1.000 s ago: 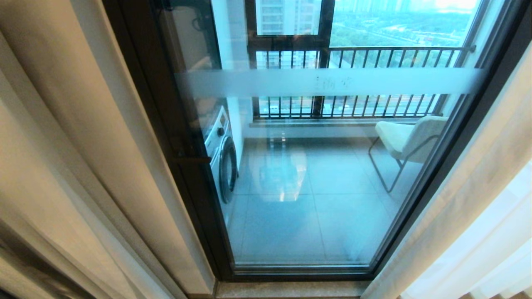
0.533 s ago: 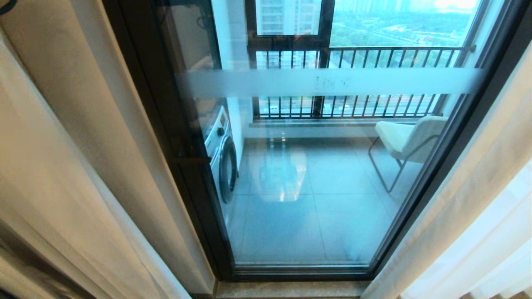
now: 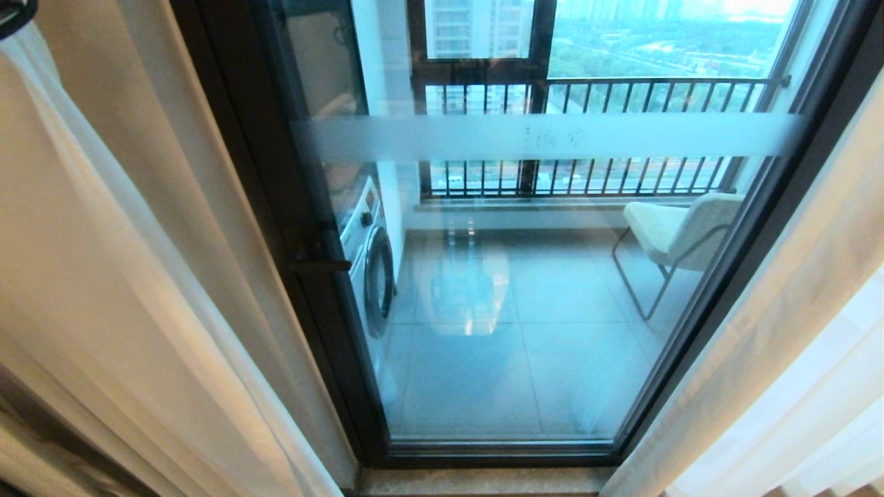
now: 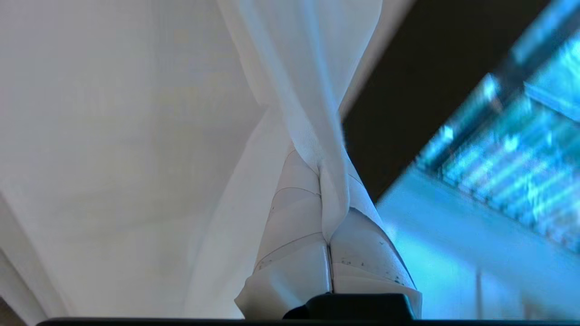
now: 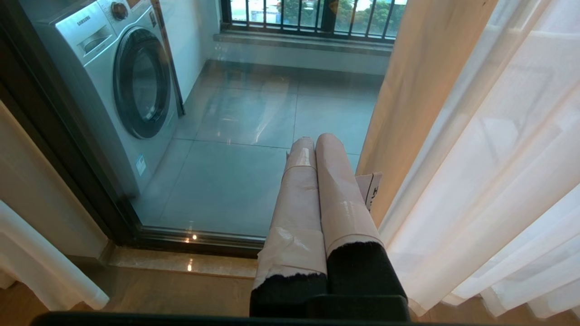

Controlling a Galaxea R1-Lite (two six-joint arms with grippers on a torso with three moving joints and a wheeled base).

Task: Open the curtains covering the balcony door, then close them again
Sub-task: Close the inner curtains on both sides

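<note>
Glass fills most of your head view: the balcony door (image 3: 525, 276), its dark frame and frosted band fully exposed, with the washing machine (image 3: 369, 259) and a pale chair (image 3: 680, 231) out on the balcony tiles. So the opening half looks done and you are on the closing half. Beige drapes (image 3: 186, 207) hang at both sides; the curtains (image 3: 145, 290) are the sheer white panels in front of them, one stretched along the left edge of the view, the other (image 5: 498, 158) bunched at the right.

Your left gripper (image 4: 327, 199) is clamped on a pinch of the left sheer panel, the fabric drawn between its taped fingers (image 4: 294, 235), which press together. It sits up at the top-left corner of the head view. Keep that clamp firm and carry the fold across the glass in one level sweep; I judge that pulling downward would load the hanging rather than slide it. Watch that the beige drape does not get dragged along.

Your right gripper (image 5: 317, 190) hangs low before the door sill, fingers together and holding nothing, beside the right drape.

Against the frame a second ago, the left sheer panel now runs taut and further out over the drape, toward the door frame, and the gripper's dark edge has appeared at the corner. Nothing else has shifted.
</note>
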